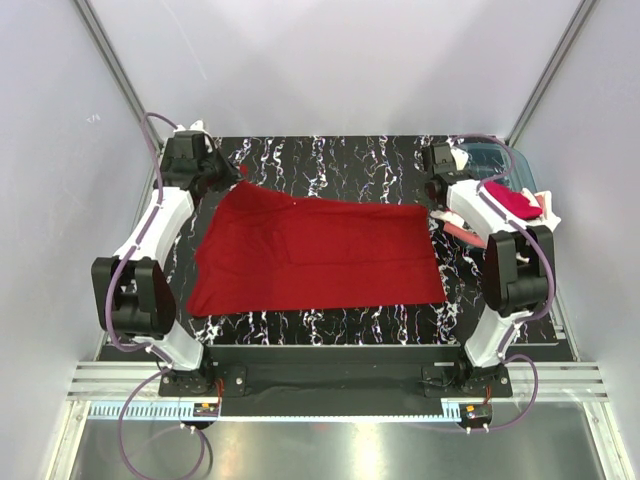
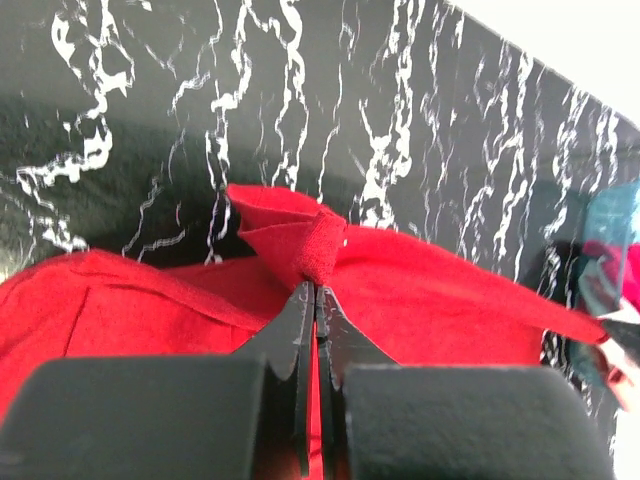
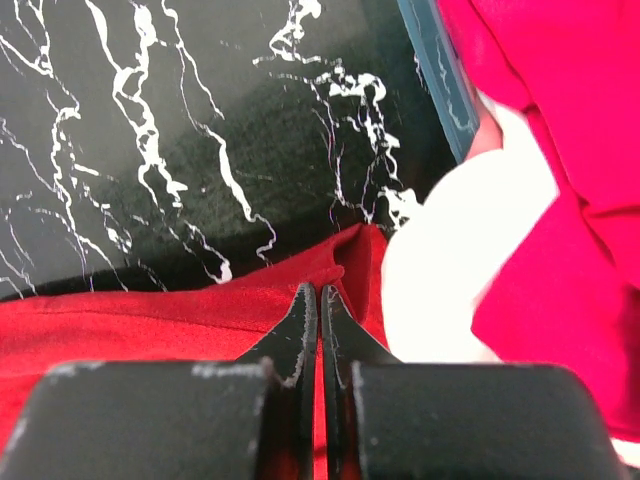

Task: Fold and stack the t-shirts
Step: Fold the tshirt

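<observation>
I note left gripper (image 2: pixel 315 290) clamped on the deep red t-shirt (image 1: pixel 315 255), far-left corner bunched; right gripper (image 3: pixel 320 292) clamped on far-right corner (teal bin (image 3: pixel 445 75) close by).

White-shelled, black-jointed arms (image 1: pixel 158 228); lilac cables (image 1: pixel 147 125) looped alongside; matte black fingers (image 2: pixel 288 335), tapered, scuffed at edges.

Deep red t-shirt (image 1: pixel 320 255) on black, white-veined table (image 1: pixel 330 160); bin (image 1: pixel 492 156) seemingly teal.
</observation>
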Robot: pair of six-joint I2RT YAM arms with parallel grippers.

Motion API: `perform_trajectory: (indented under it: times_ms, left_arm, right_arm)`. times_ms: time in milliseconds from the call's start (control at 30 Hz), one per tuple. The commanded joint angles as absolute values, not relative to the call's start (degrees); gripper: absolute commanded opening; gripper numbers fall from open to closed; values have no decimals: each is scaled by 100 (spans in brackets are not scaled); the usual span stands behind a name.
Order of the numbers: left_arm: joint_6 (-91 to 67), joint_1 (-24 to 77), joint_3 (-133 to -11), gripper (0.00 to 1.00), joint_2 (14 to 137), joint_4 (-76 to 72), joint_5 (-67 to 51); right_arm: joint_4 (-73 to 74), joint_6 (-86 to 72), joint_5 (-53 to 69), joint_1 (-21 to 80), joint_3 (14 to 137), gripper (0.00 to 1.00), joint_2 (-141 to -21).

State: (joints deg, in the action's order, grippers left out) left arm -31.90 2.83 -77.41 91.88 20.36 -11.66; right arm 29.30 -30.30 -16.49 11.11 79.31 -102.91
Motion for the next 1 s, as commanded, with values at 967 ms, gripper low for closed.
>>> perform_trajectory:
  times_ms: [967]
  left_arm:
    - [-2329, 334, -6390, 0, 6838, 3472, 211]
  right_arm:
    - [2698, -3287, -1767, 1116, 6899, 0, -8973]
